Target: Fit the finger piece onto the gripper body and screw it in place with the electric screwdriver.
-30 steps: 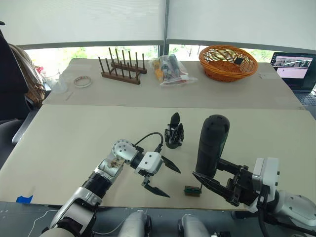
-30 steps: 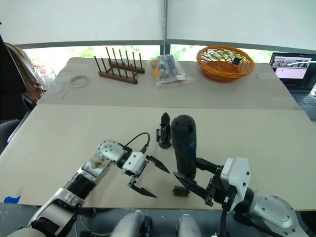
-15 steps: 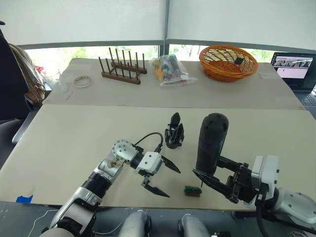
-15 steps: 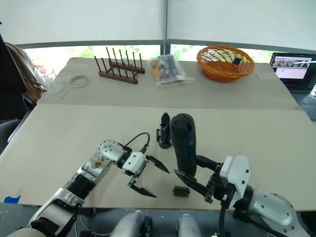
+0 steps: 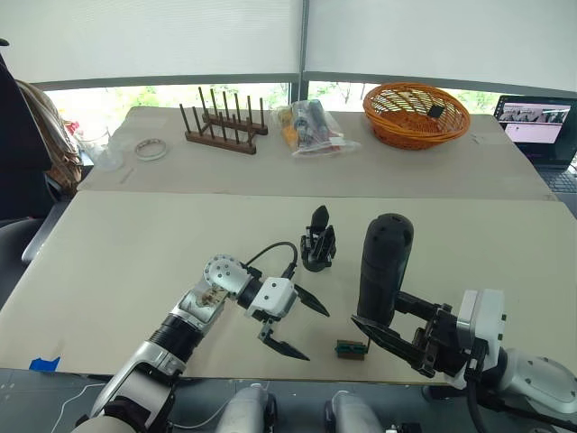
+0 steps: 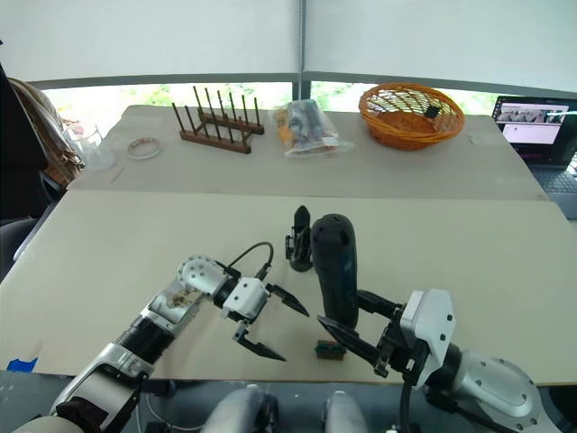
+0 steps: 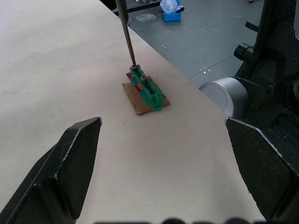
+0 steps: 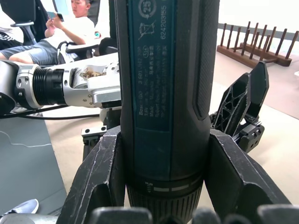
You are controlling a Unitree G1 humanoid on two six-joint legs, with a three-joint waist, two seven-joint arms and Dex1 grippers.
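Nearest you, your right gripper [image 5: 394, 336] is clamping the long, thick matte-black electric screwdriver [image 5: 382, 268] upright, and its thin metal bit [image 7: 127, 31] is pressing down onto the small green-and-black block [image 7: 145, 88] lying near the front edge of the beige table [image 5: 135, 244]. That block is loose and close to the edge, so if you are pushing off-centre, the bit may be skidding off it or nudging it over the side. Just beside it, your left gripper [image 5: 297, 325] is hanging with its fingers spread wide and empty, so nothing is steadying the block. Farther back, the small squat black gripper body [image 5: 317, 240] with its two pointed fingers is standing well apart from the bit; swinging the tall screwdriver toward it could be knocking it over. I cannot make out the loose finger piece.
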